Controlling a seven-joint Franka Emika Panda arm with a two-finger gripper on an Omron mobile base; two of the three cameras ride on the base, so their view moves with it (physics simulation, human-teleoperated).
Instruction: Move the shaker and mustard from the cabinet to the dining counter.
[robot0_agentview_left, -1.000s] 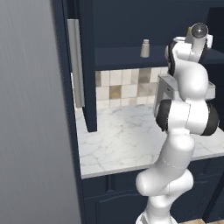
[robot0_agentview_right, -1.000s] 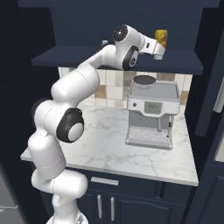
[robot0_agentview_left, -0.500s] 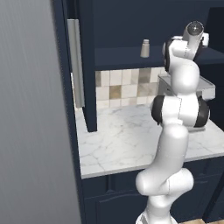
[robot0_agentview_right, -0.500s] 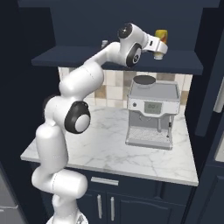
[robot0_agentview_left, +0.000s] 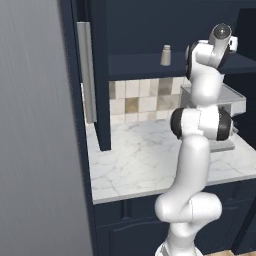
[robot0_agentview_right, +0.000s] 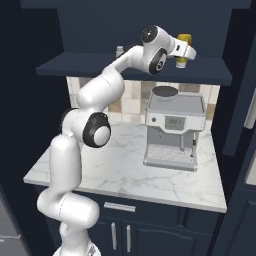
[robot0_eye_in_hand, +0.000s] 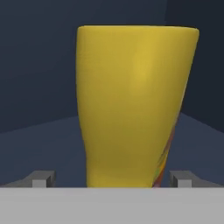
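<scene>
The yellow mustard (robot0_eye_in_hand: 131, 105) stands upright on the shelf of the navy cabinet (robot0_agentview_right: 100, 67). It looms close in the hand view, its base between my two fingertips (robot0_eye_in_hand: 43, 178). My gripper (robot0_agentview_right: 186, 52) is open, one jaw on each side of the bottle with a gap to it. From the right base view the mustard (robot0_agentview_right: 184, 38) shows just behind my hand. The small pale shaker (robot0_agentview_left: 165, 55) stands further left on the same shelf, also the shaker (robot0_agentview_right: 119, 51) behind my forearm. The dining counter is out of view.
A coffee machine (robot0_agentview_right: 172, 130) stands on the marble worktop (robot0_agentview_left: 135, 160) under the shelf, in front of a tiled backsplash (robot0_agentview_left: 135, 100). The open cabinet door (robot0_agentview_left: 97, 75) with its long silver handle (robot0_agentview_left: 84, 70) hangs to the left. A second open door (robot0_agentview_right: 242, 90) is at the right.
The arm has stretched upward and further into the cabinet, bringing the hand up to the mustard. The jaws stayed open. The shaker and mustard have not moved.
</scene>
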